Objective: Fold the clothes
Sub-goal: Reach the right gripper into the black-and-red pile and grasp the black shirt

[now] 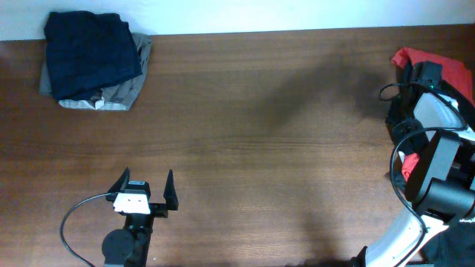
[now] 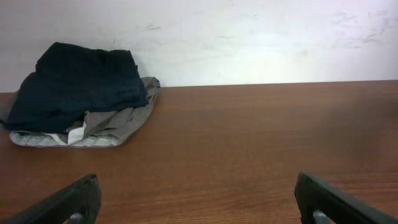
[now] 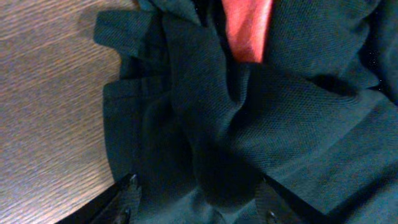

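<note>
Left fingers (image 2: 68,202) spread wide, empty, over table (image 1: 260,148). Right fingers (image 3: 124,198) partly apart astride fold of dark garment (image 3: 261,124); grip cannot be told. Navy garment (image 1: 93,48) folded at far corner.

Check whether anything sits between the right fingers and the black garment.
Nothing visible does: the right fingers flank a bunched fold of the black garment; the red garment lies beyond it.

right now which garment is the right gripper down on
The crumpled dark garment at the table's right edge, red fabric beside it. The right gripper straddles it; the folded navy one and grey one lie far left.
</note>
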Available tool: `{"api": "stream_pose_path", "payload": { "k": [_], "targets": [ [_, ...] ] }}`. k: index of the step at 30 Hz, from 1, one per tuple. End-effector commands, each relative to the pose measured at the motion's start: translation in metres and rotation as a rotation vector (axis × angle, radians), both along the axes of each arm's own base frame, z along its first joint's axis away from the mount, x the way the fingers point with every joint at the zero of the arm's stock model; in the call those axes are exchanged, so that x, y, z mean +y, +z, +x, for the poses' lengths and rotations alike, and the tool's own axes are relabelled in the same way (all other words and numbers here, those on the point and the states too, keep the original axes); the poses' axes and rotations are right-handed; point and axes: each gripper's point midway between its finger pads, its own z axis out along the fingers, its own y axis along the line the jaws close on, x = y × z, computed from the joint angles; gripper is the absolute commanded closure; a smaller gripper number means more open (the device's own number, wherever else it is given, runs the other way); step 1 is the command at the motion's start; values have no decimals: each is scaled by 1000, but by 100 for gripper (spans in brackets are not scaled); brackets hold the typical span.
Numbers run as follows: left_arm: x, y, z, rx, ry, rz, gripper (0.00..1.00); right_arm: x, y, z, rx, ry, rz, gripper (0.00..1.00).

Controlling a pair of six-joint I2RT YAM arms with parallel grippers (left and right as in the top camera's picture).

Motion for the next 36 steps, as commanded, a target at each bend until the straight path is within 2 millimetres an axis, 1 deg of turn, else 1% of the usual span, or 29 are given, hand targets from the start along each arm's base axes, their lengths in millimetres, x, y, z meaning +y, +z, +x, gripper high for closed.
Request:
{"api": "stream_pose_path", "payload": {
  "k": [1, 2, 3, 4, 5, 6, 10, 14, 17, 19, 20, 23, 26, 27, 29, 30, 34, 36],
  "targets": [
    [2, -1, 0, 2, 7, 13, 1, 1, -2, 5, -7, 1, 12, 47],
    [2, -1, 0, 2, 7, 13, 1, 1, -2, 5, -6, 1, 12, 56],
    [2, -1, 0, 2, 7, 13, 1, 1, -2, 5, -6, 1, 12, 67],
    [2, -1, 0, 2, 7, 13, 1, 1, -2, 4, -6, 1, 12, 82],
    [2, -1, 0, 2, 7, 13, 1, 1, -2, 4, -3, 1, 14, 95],
    [2, -1, 0, 2, 7, 13, 1, 2, -3, 3, 2, 1, 15, 96],
    [2, -1, 0, 2, 7, 13, 1, 3, -4, 0, 13, 1, 20, 96],
    [2, -1, 0, 2, 7, 13, 1, 2, 0, 1, 3, -6, 19, 96],
    [2, -1, 0, 2, 7, 13, 1, 2, 12, 2, -20, -6, 10, 96],
    [2, -1, 0, 2, 7, 13, 1, 1, 25, 4, -50, -13, 1, 96],
    [2, -1, 0, 2, 7, 13, 1, 1, 35, 5, -71, -12, -7, 96],
    [2, -1, 0, 2, 7, 13, 1, 0, 52, 6, -107, -12, -22, 96],
    [2, -1, 0, 2, 7, 13, 1, -1, 59, 7, -122, -13, -32, 96],
    [2, -1, 0, 2, 8, 13, 1, -1, 59, 7, -122, -14, -32, 91],
    [2, -1, 0, 2, 7, 13, 1, -1, 56, 6, -114, -14, -29, 40],
    [2, -1, 0, 2, 7, 13, 1, -1, 55, 6, -111, -13, -27, 32],
    [2, -1, 0, 2, 7, 13, 1, -1, 45, 5, -90, -13, -19, 32],
    [2, -1, 0, 2, 8, 13, 1, -1, 37, 5, -76, -14, -13, 32]
  ]
}}
